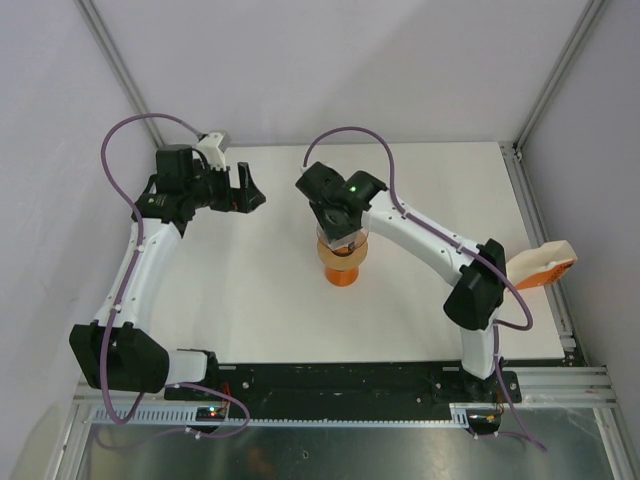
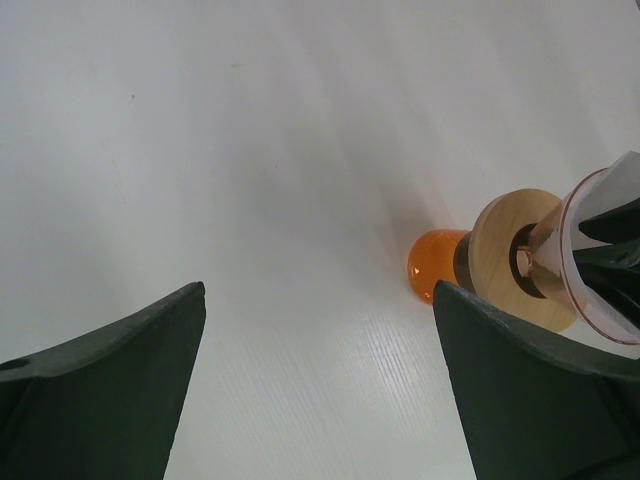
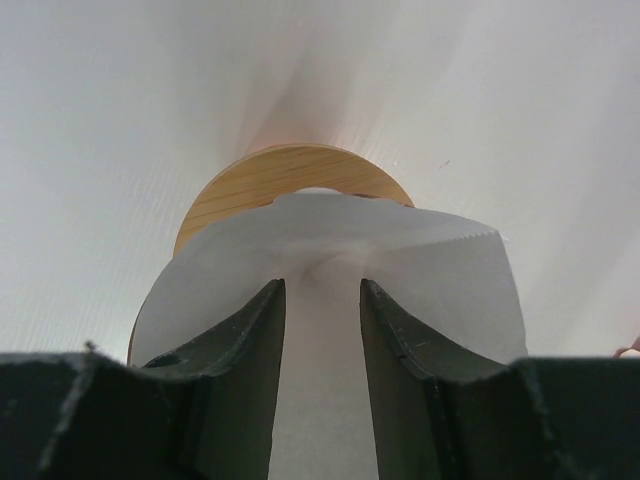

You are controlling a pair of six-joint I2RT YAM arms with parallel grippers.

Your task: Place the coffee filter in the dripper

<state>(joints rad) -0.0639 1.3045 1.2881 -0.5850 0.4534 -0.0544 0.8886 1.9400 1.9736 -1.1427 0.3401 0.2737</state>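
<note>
The dripper [image 1: 343, 268] is a translucent orange cup with a wooden collar, standing mid-table. In the left wrist view the dripper [image 2: 500, 255] shows at the right edge, with the white coffee filter [image 2: 612, 195] inside its rim. My right gripper [image 1: 340, 238] hangs straight over the dripper. In the right wrist view its jaws [image 3: 322, 290] stand slightly apart inside the opened coffee filter [image 3: 330, 245], which sits in the cup above the wooden collar [image 3: 260, 180]. The paper is not pinched. My left gripper [image 1: 250, 188] is open and empty at the back left; its fingers [image 2: 120, 370] frame bare table.
A white-and-orange packet [image 1: 542, 265] lies at the table's right edge, beside the right arm's elbow. A metal frame post runs along the right side. The white table [image 1: 250, 300] is bordered by grey walls at the back and left.
</note>
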